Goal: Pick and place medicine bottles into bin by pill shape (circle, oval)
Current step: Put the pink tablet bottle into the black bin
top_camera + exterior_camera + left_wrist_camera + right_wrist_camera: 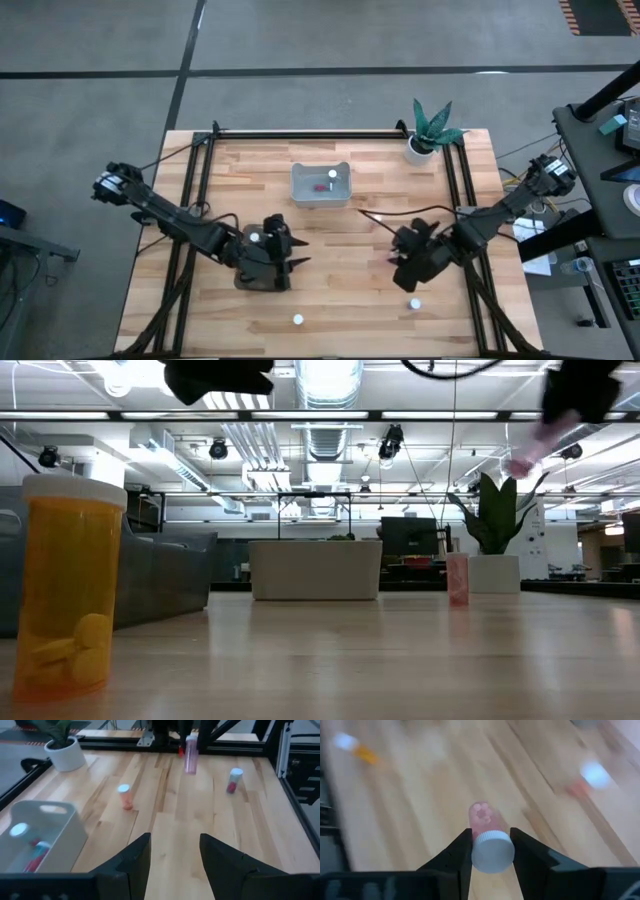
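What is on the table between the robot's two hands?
A reddish bottle, as the left wrist view shows. The left hand is open and empty, the right hand grips a pink bottle, and one bottle stands between them.

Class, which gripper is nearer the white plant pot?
Right. The right gripper, holding a pink bottle, sits below the pot; the left gripper is farther across the table.

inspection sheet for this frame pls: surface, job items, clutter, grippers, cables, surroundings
Surface: wooden table, bare planks.
Job's things: white bin holding bottles; orange bottle standing with pills inside; two loose bottles at the near edge.
Clutter: potted plant at the far right corner.
Grippers: right gripper shut on pink bottle, lifted; left gripper open, empty.
Cables: black lead trailing to the right arm.
Surroundings: open hall, ceiling lights; nobody seen.
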You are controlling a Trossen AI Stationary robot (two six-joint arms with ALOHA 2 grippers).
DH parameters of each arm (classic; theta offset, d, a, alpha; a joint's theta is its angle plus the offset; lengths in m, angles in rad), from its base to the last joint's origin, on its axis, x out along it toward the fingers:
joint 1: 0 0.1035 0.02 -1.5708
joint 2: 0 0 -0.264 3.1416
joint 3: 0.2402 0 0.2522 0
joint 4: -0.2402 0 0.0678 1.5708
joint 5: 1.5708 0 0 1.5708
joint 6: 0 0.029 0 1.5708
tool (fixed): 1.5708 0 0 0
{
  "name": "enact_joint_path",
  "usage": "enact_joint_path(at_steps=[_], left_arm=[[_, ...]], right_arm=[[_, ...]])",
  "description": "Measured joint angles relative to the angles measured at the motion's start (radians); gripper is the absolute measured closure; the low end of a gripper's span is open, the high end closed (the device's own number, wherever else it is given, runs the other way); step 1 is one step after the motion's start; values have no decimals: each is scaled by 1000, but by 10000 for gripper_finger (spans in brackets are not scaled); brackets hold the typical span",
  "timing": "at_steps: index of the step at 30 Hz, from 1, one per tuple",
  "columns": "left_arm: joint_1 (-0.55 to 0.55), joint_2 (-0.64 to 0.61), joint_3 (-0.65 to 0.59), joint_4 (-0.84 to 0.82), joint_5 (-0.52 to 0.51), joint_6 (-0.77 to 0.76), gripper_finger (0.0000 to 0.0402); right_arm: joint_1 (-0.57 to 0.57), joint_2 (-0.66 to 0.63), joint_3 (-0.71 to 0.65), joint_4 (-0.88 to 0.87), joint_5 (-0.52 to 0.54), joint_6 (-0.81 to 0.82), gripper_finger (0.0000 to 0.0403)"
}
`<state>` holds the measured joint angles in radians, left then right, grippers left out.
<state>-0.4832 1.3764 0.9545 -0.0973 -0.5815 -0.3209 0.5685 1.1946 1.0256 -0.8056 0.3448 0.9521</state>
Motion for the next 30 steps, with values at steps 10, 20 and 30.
enact_joint_path(at_steps=[10, 20, 30], left_arm=[[43, 129, 6, 199, 105, 53, 248], [109, 235, 6, 361, 167, 70, 210], [170, 345, 8, 508, 249, 73, 171]], right_arm=[[-94, 40, -22, 270, -12, -324, 293], [-143, 118, -22, 355, -46, -439, 293], [-163, 163, 1, 388, -83, -510, 293]])
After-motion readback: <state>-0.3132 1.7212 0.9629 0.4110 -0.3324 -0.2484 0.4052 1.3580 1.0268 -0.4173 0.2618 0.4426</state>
